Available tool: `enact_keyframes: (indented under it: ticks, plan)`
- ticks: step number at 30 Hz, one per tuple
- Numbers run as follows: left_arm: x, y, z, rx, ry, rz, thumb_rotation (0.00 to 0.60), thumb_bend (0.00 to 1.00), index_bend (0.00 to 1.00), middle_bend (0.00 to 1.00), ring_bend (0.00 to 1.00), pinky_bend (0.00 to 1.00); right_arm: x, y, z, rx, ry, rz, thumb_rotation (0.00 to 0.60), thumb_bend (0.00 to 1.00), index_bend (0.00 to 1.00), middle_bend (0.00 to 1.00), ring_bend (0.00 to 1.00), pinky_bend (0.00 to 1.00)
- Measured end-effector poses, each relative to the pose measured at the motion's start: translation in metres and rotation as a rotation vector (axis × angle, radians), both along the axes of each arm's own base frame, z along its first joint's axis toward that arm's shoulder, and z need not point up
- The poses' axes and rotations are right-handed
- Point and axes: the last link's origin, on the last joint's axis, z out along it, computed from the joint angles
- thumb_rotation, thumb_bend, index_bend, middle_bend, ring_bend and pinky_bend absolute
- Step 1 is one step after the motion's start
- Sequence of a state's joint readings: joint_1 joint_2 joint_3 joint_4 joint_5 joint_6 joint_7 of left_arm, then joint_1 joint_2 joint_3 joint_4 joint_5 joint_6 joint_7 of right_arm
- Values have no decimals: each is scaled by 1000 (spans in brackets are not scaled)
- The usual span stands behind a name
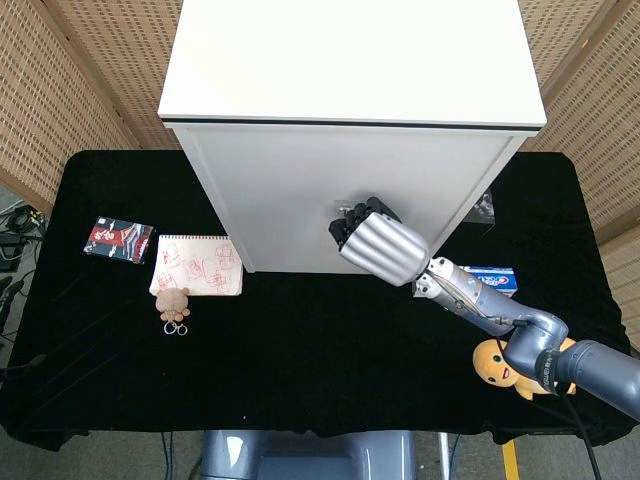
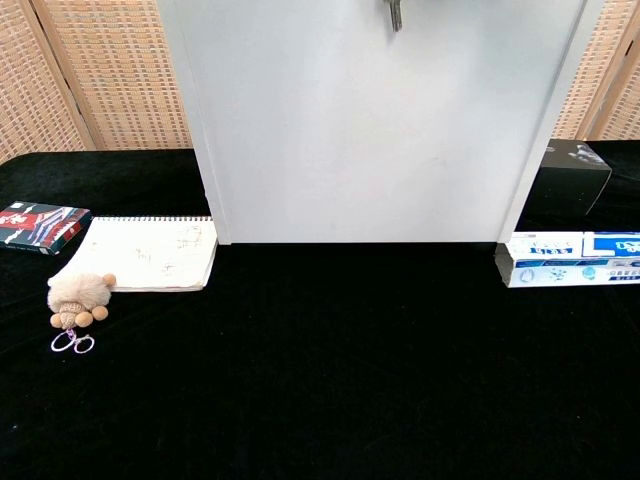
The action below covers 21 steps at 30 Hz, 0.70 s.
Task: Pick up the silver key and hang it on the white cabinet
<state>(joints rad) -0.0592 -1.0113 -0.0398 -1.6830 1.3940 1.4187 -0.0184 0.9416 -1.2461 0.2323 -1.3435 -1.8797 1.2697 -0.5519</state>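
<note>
The white cabinet [image 1: 300,190] stands at the back middle of the black table. My right hand [image 1: 380,245] is raised against the cabinet's front face, its fingers [image 1: 350,222] curled in toward the panel. The head view hides what it holds. In the chest view the hand is out of frame, but the tip of the silver key [image 2: 395,14] hangs down at the top edge in front of the cabinet [image 2: 370,130], just under where the hand is. My left hand is in neither view.
A sketch notebook [image 1: 197,266] lies left of the cabinet, a plush keychain [image 1: 174,303] with rings below it, and a red packet [image 1: 118,238] further left. On the right are a blue-white box [image 2: 570,258], a black box [image 2: 572,176] and a yellow toy [image 1: 500,365].
</note>
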Motion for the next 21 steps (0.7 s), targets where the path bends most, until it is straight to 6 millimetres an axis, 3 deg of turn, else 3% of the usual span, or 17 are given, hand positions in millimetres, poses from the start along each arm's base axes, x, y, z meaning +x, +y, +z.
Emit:
enact_keyframes:
  ticks: [13,21]
  plan:
    - [0,0,0,-1,-2,-1,600,0,0,0,0,0,3,4,5,-6,-15,14,600,460,642,889,875,1000]
    - [1,-2,2,3,-9,-6,600,0,0,0,0,0,-5,15,19,-16,-28,39,600,460,650,888,874,1000]
